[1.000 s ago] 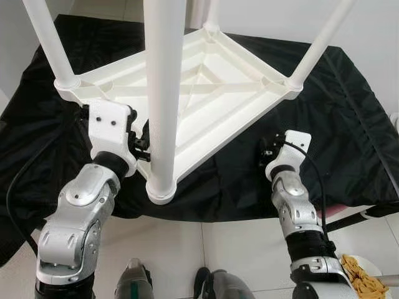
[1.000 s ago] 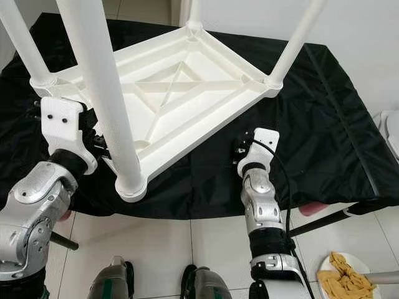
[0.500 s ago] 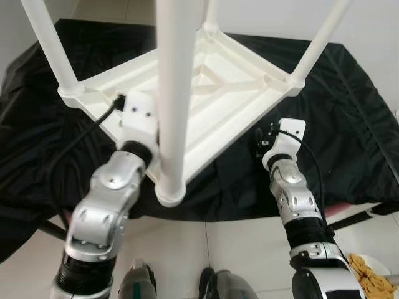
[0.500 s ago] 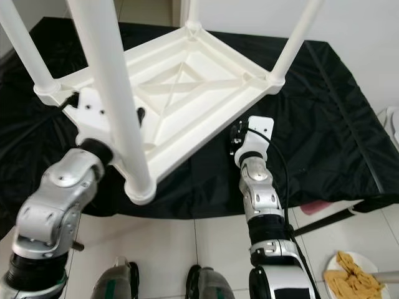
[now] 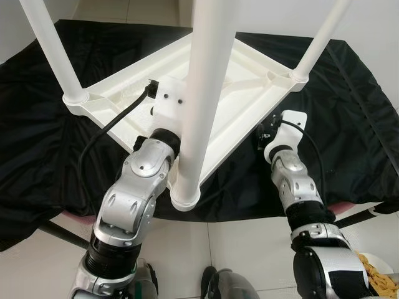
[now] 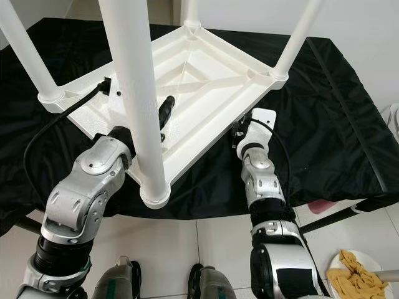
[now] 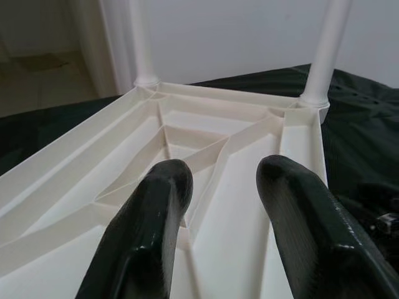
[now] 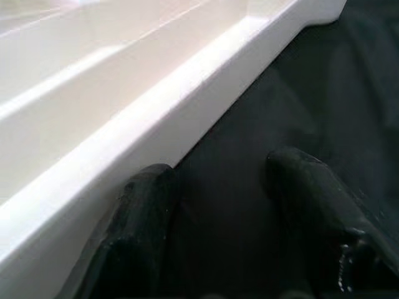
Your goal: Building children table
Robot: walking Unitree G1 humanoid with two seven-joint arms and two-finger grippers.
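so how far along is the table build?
Done: four legs stand in the corners of the upturned white table on the black cloth. In hand: left gripper open over its ribbed underside, right gripper open at its rim. Left: flipping it upright.

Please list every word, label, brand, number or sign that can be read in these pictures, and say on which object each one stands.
None: no readable text stands on any object.
White children's table, upside down on the black cloth: plain plastic, no mark.
Left gripper, open above the table's underside: plain black fingers.
Right gripper, open beside the table's edge: no label.
Both arms' silver housings: no lettering can be made out.
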